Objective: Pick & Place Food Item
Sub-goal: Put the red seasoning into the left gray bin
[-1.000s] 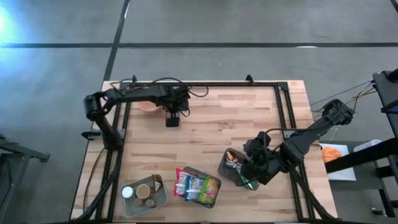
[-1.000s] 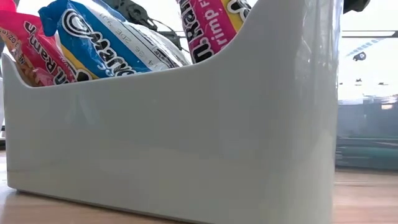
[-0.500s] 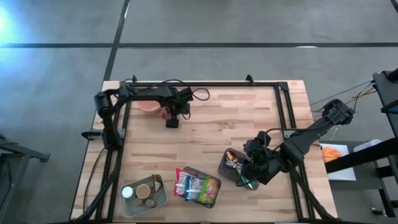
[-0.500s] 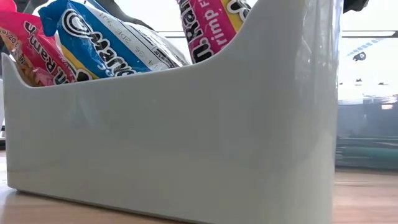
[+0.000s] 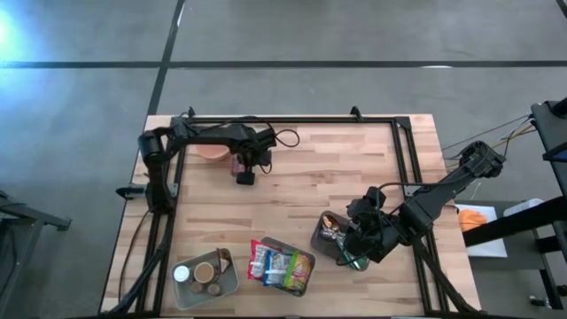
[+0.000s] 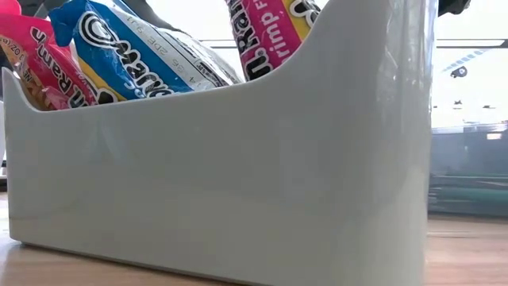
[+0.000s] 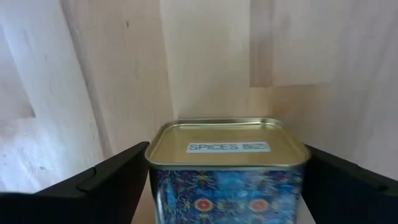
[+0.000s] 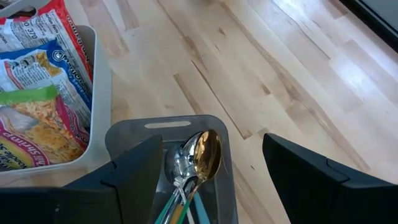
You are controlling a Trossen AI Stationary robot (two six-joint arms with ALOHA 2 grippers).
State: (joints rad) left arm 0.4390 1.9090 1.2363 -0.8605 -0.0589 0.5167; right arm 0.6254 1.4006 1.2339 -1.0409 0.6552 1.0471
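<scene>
A square spice tin (image 7: pixel 227 163) with a gold lid labelled SPICES and blue patterned sides stands on its base on the table's far left part (image 5: pixel 245 177), next to a pink bowl (image 5: pixel 211 151). My left gripper (image 7: pixel 227 190) points down over the tin, open, one finger on each side of it. I see no touch. My right gripper (image 8: pixel 214 180) hangs open above a grey bin of spoons (image 8: pixel 186 158) at the near right (image 5: pixel 332 235).
A white bin (image 5: pixel 282 266) of ramen packets (image 6: pixel 135 56) stands at the near edge and fills the low view. A grey tray with cups (image 5: pixel 205 279) is at the near left. A black frame (image 5: pixel 292 121) runs around the table.
My left gripper has come down over the spice tin, rolling a little, and still stands open. The tin has kept its place. My right arm has kept still.
</scene>
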